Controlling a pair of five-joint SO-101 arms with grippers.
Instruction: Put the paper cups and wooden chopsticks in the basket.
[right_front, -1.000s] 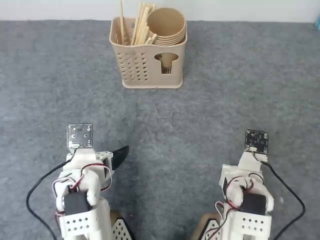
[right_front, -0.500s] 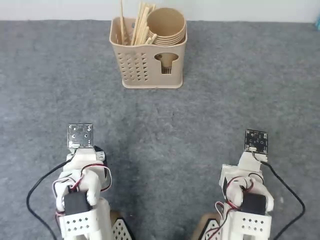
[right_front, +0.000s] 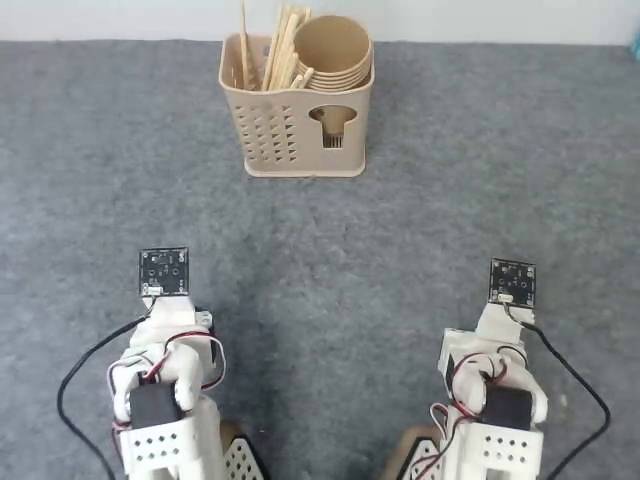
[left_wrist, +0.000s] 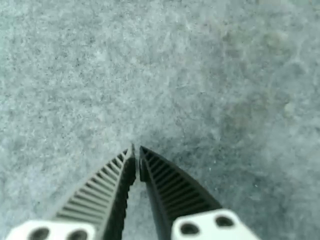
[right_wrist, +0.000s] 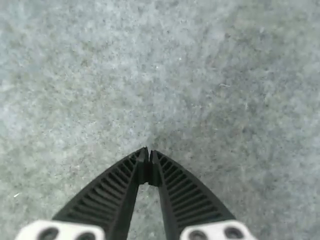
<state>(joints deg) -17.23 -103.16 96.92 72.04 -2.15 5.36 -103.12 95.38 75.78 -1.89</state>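
Well, my left gripper (left_wrist: 137, 149) and right gripper (right_wrist: 149, 151) sat clenched empty over the grey mat (right_front: 450, 180), paper cups (right_front: 333, 50) and wooden chopsticks (right_front: 276, 50) standing in the basket (right_front: 290, 130)

Robotics test bench: grey carpet (right_front: 450, 180), two arms (right_front: 165, 375)

The left arm (right_front: 160, 390) and the right arm (right_front: 495, 385) sit side by side, both folded back and tucked in low. Each one points its tip down. The left pincer (left_wrist: 136, 150) has its two black ribbed fingers (left_wrist: 170, 185) closed together at the tips. The right pincer (right_wrist: 148, 152) is squeezed closed the same way.
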